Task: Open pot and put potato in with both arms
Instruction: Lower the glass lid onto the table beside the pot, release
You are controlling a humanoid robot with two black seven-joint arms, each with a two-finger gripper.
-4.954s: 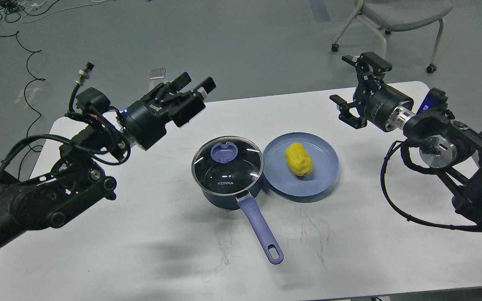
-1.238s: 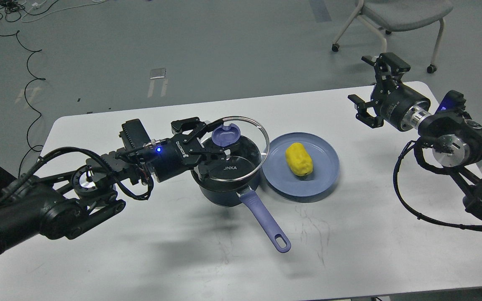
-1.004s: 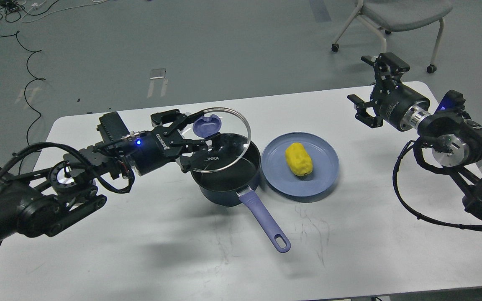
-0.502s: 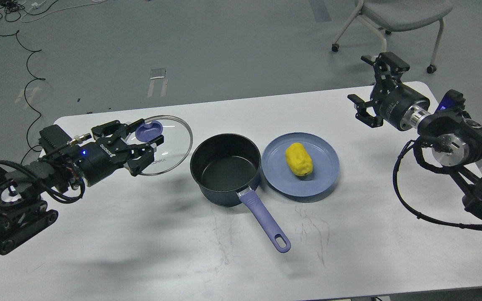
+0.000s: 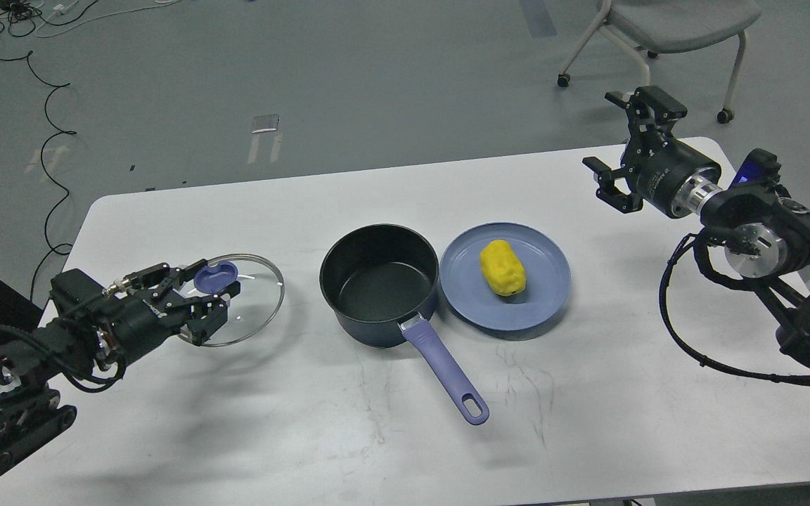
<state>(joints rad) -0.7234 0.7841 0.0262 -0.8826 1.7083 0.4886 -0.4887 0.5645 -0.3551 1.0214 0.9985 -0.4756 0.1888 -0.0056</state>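
Glass lid off, pot open, potato not in yet.

Our left gripper pinches the purple knob of the lid, well to the left of the pot, low over the white tabletop; we cannot tell if the lid touches it. The pot sits open with its black inside showing. The yellow potato lies on the blue plate just to the right of the pot. Our right gripper hangs spread wide and holding nothing, far right of the pot. We think it must next come down over the potato, pinch it, and carry it left into the pot.
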